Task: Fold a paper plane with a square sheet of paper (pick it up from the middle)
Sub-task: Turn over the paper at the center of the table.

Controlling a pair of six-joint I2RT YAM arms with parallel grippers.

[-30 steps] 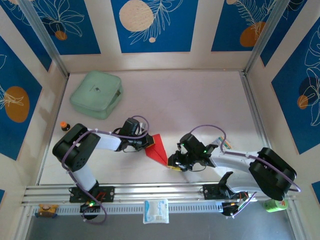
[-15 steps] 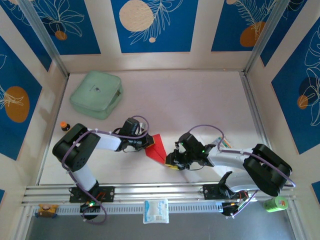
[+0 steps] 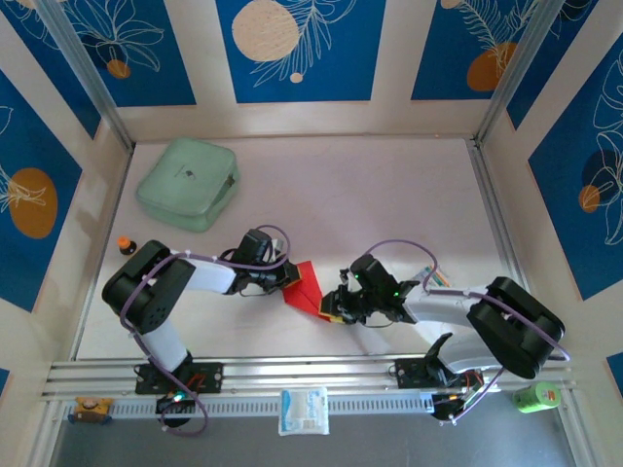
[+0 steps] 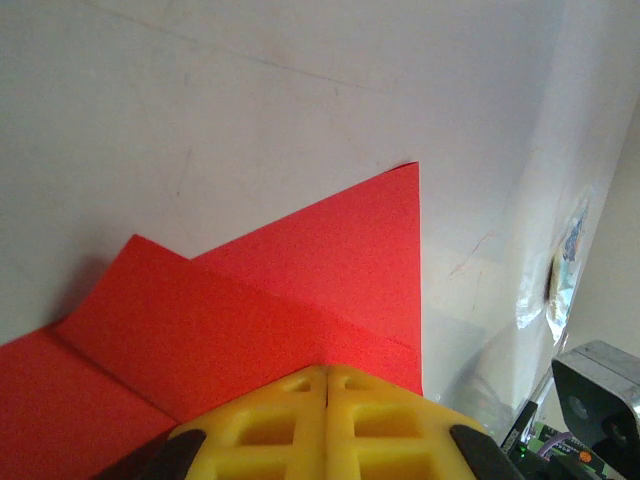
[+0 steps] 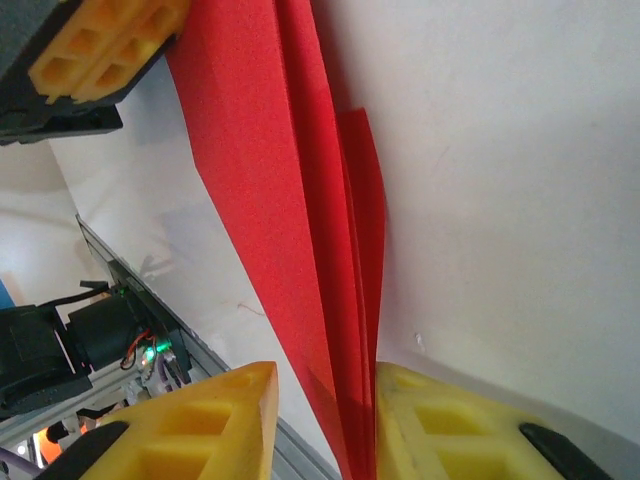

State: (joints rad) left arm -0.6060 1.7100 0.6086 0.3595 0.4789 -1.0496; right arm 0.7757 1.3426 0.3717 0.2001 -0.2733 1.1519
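Left gripper (image 4: 327, 372), my yellow fingers (image 4: 270, 420) pressed together, rests on the folded red paper (image 4: 300, 290) low in its wrist frame. My right gripper (image 5: 325, 375) stands spread astride the paper's layered edge, which touches one finger. Overhead, the paper lies mid-frame, between both grippers.

**Bystanders on and around the table**

A mint-green case (image 3: 187, 183) is lying on the pale table (image 3: 389, 195), well beyond the left gripper (image 3: 289, 279) and off to its left. A small dark bottle with an orange cap (image 3: 126, 245) is standing far to that gripper's left, at the table's edge. A white packet (image 3: 303, 410) is sitting on the near side of the metal rail (image 3: 292, 373), almost straight in front of the right gripper (image 3: 331, 306). A green object (image 3: 537, 397) is resting far to its right. Blue floral panels (image 3: 292, 49) are lining the walls beyond.
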